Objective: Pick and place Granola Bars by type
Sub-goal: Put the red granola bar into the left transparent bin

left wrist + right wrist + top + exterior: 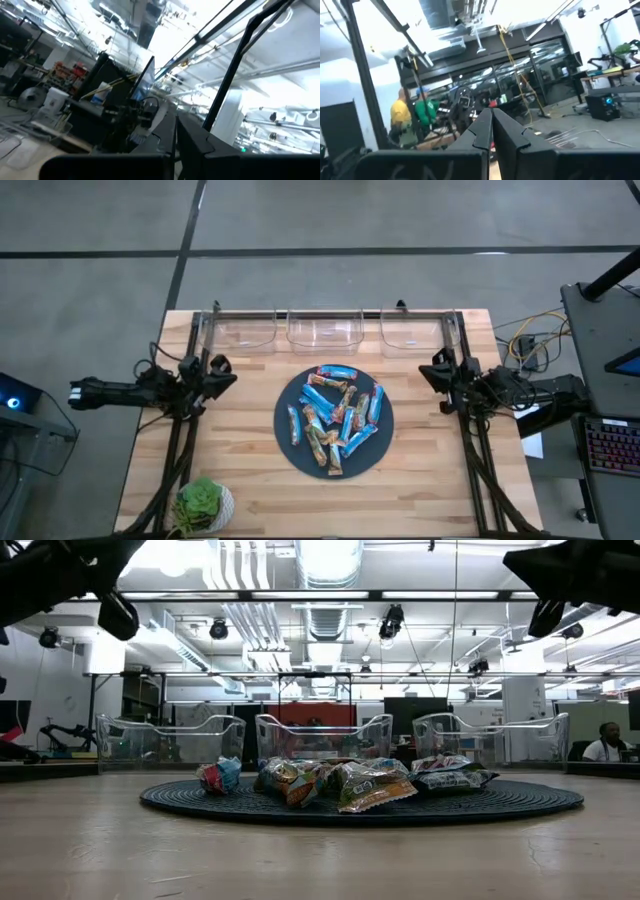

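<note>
Several granola bars [334, 418] in bright blue, blue with red and white, and brown-tan wrappers lie heaped on a large dark round disc [288, 442] at the table's middle; in the low view the granola bars [340, 782] rest on the disc's ribbed top. My left gripper [226, 373] is shut at the table's left edge, raised above the table and well left of the disc. At the right edge my right gripper [430, 369] is shut too, equally clear. In the wrist views the left gripper [176, 131] and right gripper [492, 125] tilt upward at the room.
Three clear plastic bins [324, 330] stand in a row along the far edge, also seen as clear bins [322, 737] behind the disc. A small potted plant [203, 504] sits at the near left corner. People [412, 112] stand in the room beyond.
</note>
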You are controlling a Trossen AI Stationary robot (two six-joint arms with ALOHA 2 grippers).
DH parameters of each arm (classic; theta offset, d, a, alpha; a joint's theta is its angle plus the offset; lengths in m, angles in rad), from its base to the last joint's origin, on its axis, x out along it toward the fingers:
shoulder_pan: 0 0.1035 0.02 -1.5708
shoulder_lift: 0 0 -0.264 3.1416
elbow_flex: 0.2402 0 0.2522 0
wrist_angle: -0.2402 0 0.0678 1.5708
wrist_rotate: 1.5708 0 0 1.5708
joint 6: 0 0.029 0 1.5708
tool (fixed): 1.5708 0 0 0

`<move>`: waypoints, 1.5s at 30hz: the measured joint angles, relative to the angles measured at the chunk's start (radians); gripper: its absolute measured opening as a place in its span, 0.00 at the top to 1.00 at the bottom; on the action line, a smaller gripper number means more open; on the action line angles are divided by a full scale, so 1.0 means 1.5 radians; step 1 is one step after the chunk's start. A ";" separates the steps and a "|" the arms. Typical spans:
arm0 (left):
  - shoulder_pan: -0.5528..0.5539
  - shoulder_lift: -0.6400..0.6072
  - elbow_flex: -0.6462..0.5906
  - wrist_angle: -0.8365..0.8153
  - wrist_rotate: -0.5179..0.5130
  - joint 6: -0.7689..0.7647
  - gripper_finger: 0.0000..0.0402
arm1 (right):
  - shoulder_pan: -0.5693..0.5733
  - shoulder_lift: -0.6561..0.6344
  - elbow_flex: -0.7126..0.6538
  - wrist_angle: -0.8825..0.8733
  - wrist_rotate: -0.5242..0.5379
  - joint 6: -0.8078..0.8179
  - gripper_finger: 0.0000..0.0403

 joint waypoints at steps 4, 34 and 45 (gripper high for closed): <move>0.000 0.000 0.000 0.039 -0.006 -0.005 1.00 | 0.000 0.000 0.000 0.020 0.000 0.019 0.98; 0.000 0.043 0.304 -0.169 -0.070 0.168 1.00 | -0.001 0.121 0.299 0.000 0.014 -0.111 0.98; 0.000 0.153 0.499 -0.349 -0.067 0.225 1.00 | -0.001 0.237 0.489 -0.220 0.014 -0.108 0.98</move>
